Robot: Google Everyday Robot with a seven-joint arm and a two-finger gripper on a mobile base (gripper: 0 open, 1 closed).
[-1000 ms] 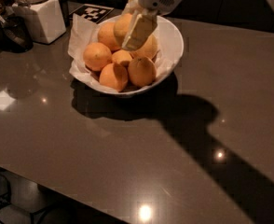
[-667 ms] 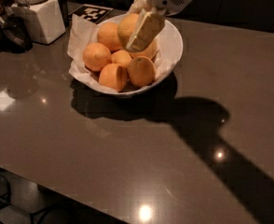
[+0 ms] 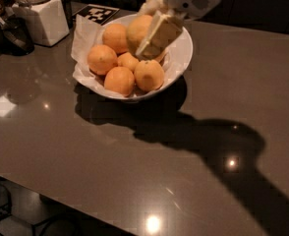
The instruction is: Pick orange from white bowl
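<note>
The white bowl (image 3: 185, 50) stands on the dark table, lined with crinkled white paper (image 3: 83, 36). My gripper (image 3: 140, 33) comes down from the top right and is shut on the orange (image 3: 134, 31), a dull yellowish fruit at the top of the pile. One pale finger (image 3: 158, 32) lies across the orange's front; the other is behind it. Several smaller, deeper-orange fruits (image 3: 119, 80) lie in the bowl below and to the left of it.
A white square canister (image 3: 42, 19) stands at the back left beside a dark object (image 3: 14, 33). A black-and-white marker card (image 3: 99, 14) lies behind the bowl. The table's front edge (image 3: 85, 205) runs diagonally at lower left.
The gripper has closed around the yellowish orange and drawn it slightly up and to the front right over the other fruits. The bowl stays in place.
</note>
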